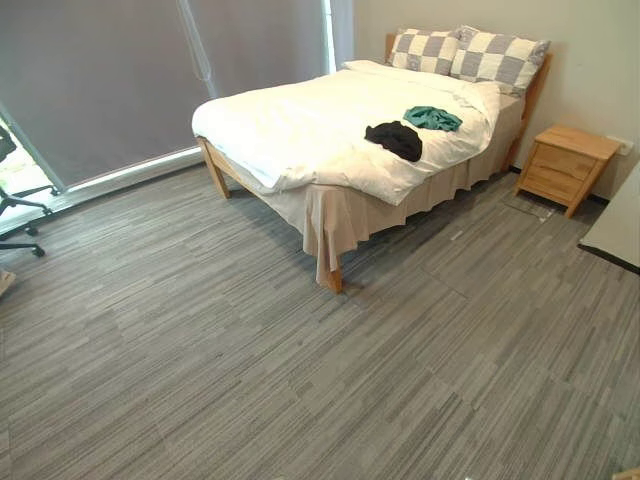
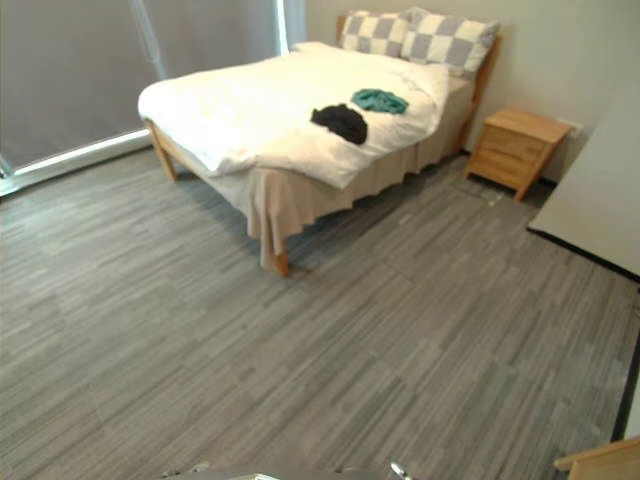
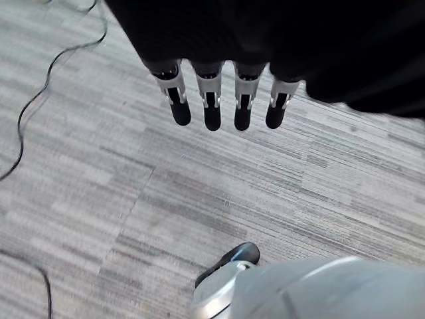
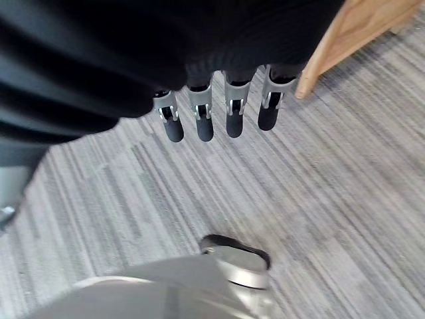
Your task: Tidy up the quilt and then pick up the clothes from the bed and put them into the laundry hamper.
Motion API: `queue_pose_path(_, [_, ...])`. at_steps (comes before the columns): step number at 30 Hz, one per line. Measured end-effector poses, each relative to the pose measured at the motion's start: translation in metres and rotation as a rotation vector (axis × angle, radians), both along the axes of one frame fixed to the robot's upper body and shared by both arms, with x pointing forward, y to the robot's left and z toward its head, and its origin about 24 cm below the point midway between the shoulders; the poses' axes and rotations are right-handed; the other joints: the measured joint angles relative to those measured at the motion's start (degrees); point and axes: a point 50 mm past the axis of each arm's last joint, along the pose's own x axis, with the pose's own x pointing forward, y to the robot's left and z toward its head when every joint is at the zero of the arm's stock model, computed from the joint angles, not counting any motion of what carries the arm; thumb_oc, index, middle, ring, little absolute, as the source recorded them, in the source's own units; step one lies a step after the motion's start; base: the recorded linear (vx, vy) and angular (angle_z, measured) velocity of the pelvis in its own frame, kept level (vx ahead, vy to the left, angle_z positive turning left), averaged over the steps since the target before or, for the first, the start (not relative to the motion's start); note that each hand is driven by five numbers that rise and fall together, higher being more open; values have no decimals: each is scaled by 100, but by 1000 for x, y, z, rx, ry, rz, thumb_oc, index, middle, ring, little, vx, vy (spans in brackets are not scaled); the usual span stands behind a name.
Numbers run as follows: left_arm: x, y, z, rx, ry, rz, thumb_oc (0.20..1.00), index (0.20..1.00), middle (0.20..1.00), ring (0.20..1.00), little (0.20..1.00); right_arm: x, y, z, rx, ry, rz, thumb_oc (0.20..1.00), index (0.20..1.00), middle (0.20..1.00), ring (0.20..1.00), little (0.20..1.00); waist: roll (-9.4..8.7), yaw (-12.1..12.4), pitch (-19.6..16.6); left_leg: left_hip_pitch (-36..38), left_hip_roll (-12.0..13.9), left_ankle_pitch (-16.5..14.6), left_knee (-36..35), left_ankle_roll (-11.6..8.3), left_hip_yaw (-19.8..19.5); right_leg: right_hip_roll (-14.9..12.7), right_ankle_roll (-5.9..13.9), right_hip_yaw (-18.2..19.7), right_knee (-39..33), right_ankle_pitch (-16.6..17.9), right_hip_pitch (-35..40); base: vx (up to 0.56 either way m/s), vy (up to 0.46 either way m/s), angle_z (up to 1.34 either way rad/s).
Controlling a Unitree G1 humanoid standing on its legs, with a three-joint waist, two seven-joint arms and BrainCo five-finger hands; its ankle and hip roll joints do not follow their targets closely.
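From the head camera I see the bed [image 1: 330, 215] in the upper middle of the frame, its wooden corner leg near the centre. The white quilt [image 1: 300, 130] covers it and hangs unevenly over the near edge, with a beige bed skirt [image 1: 330, 225] showing below. Two pieces of clothing lie on the quilt toward the right side: a black garment [image 1: 395, 139] and, just beyond it, a teal garment [image 1: 432, 118]; I can't tell if they touch. Checked pillows [image 1: 470, 55] lean at the headboard in the upper right. A wooden nightstand [image 1: 565, 165] stands to the right of the bed, apart from it. A wide stretch of grey striped floor [image 1: 250, 370] lies open across the lower frame between me and the bed. At the left edge is an office chair [image 1: 15, 205].

My left hand [image 3: 226, 100] hangs over bare floor, fingers straight and spread, holding nothing. My right hand [image 4: 216, 113] does likewise, beside a wooden furniture edge [image 4: 345, 33].
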Motion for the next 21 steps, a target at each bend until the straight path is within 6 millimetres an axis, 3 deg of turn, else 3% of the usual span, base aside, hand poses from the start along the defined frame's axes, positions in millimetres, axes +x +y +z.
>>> queue_pose_path(4, [23, -7, 3, -15, -55, -23, 1000, 1000, 1000, 1000, 1000, 28, 4, 5, 3, -65, 34, 1000, 1000, 1000, 1000, 1000, -4, 0, 150, 80, 62, 149, -246, -4, 95, 0, 21, -136, -199, 114, 26, -18, 13, -13])
queue_pose_path(10, [53, -2, 11, 16, -136, -38, 1000, 1000, 1000, 1000, 1000, 52, 1, 11, -22, -128, 33, 1000, 1000, 1000, 1000, 1000, -64, -11, 829, -58, 34, 244, -301, 4, 111, -20, 10, -209, -137, 406, -172, -30, 49, -3])
queue_pose_path(12, [61, 2, 14, 24, -155, 13, 1000, 1000, 1000, 1000, 1000, 66, 1, 16, -17, -174, 4, 1000, 1000, 1000, 1000, 1000, -29, -33, 1116, 35, 73, 315, -444, 59, 132, -98, 170, -341, 704, 438, -564, 57, 91, -9])
queue_pose_path(13, [65, 2, 15, 24, -165, 14, 1000, 1000, 1000, 1000, 1000, 63, -2, 16, -20, -175, -22, 1000, 1000, 1000, 1000, 1000, -22, -104, 1161, 104, 64, 280, -484, 78, 95, -127, 245, -340, 1088, 469, -727, 229, 72, 8])
queue_pose_path(14, [67, 0, 15, 21, -175, 8, 1000, 1000, 1000, 1000, 1000, 69, -5, 19, -22, -203, -38, 1000, 1000, 1000, 1000, 1000, 90, -191, 1314, 265, 151, 205, -480, 170, 87, -202, 695, -391, 1991, 458, -1117, 394, 64, 6])
queue_pose_path(16, [68, -3, 15, 14, -172, 0, 1000, 1000, 1000, 1000, 1000, 66, -7, 18, -21, -203, -78, 1000, 1000, 1000, 1000, 1000, 129, -326, 1385, 485, 151, -21, -482, 200, 87, -530, 740, -449, 2673, 425, -1538, 492, -30, 4])
queue_pose_path(19, [69, -7, 14, 10, -173, -36, 1000, 1000, 1000, 1000, 1000, 49, -22, 16, -40, -176, -165, 1000, 1000, 1000, 1000, 1000, 164, -381, 1363, 705, 144, -232, -517, 90, 120, -1006, 800, -614, 1659, 463, -1667, 362, -90, 4])
queue_pose_path(21, [61, -5, 13, 12, -155, -28, 1000, 1000, 1000, 1000, 1000, 32, -23, 12, -36, -142, -188, 1000, 1000, 1000, 1000, 1000, 23, -513, 1319, 981, 143, -513, -482, -75, 78, -1189, 857, -531, 353, 502, -1609, 620, -186, 1])
